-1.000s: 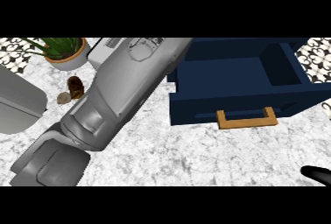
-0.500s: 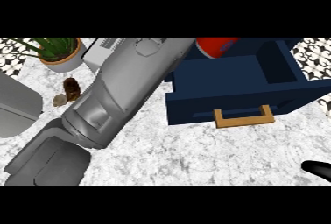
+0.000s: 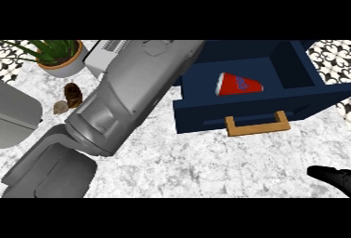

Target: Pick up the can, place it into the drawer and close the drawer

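Can (image 3: 240,84) lies on its side inside the open drawer (image 3: 302,102), upper right. Its handle (image 3: 257,125) faces down-frame. Your right robot hand (image 3: 332,177), lower right corner, sits nearest it, grip state unreadable. Left robot hand out of sight.

Light lay bright and even over the pale counter (image 3: 205,167), softly shading the grey forearm (image 3: 130,97), the drawer (image 3: 205,118) darker inside.
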